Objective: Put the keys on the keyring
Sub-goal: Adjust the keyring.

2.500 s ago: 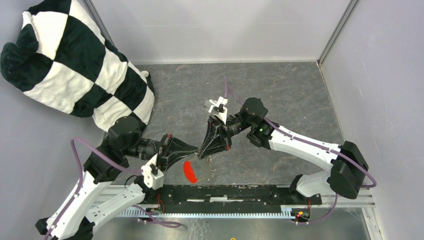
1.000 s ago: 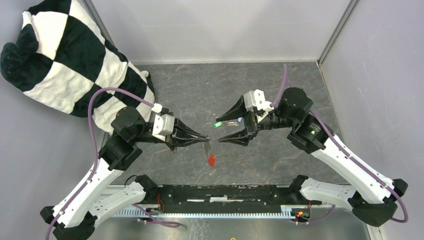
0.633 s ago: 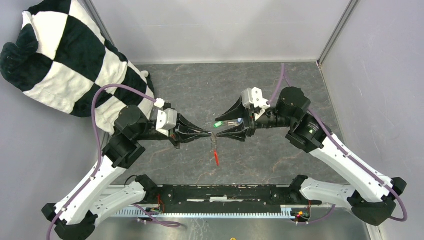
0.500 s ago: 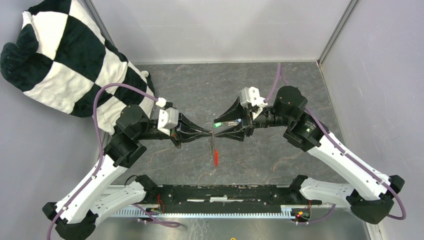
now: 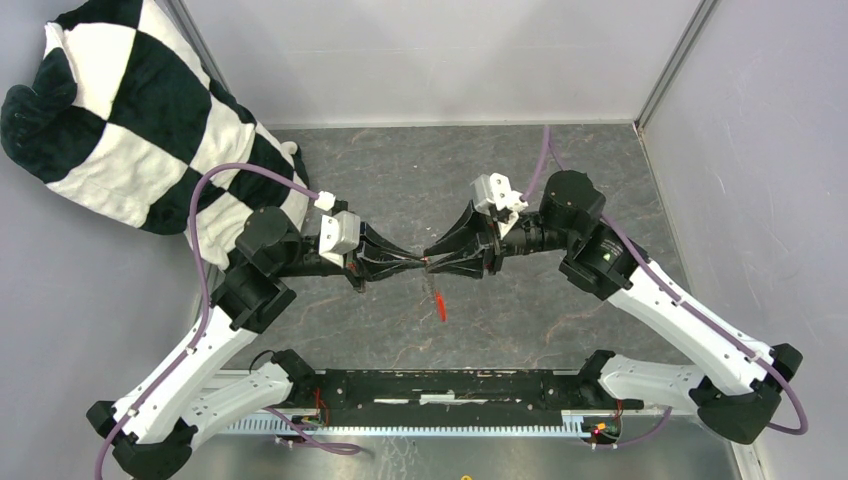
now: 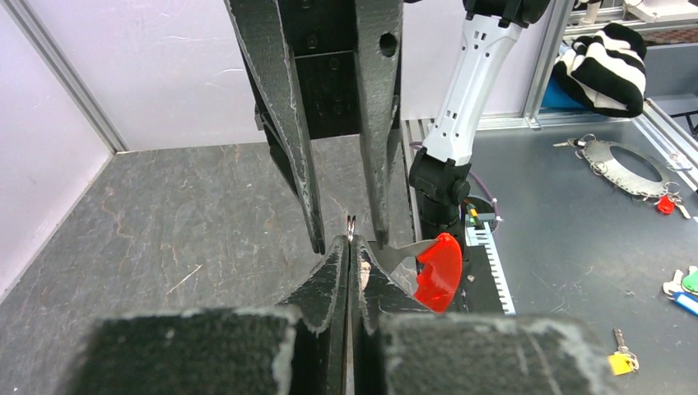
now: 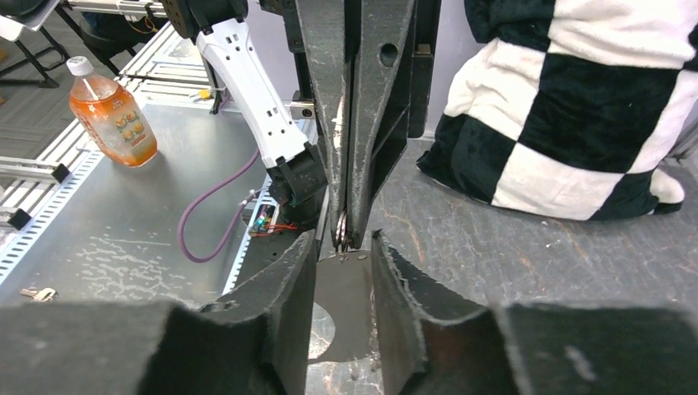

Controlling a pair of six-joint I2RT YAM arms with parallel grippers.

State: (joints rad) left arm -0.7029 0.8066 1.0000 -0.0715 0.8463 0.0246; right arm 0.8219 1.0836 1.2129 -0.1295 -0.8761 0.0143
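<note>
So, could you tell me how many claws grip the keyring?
1: the left claw pinches the keyring, which dangles below; the right claw meets it tip to tip, jaws apart.

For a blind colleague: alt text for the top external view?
The left gripper, shut on the keyring with its red tag dangling, meets the right gripper tip to tip over a grey table; the right's jaws are apart. A checked cushion lies upper left.

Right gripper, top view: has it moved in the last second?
Yes. The right gripper has shifted left, away from the back-right corner post, and its jaws have narrowed, tip to tip with the left gripper holding the keyring.
</note>
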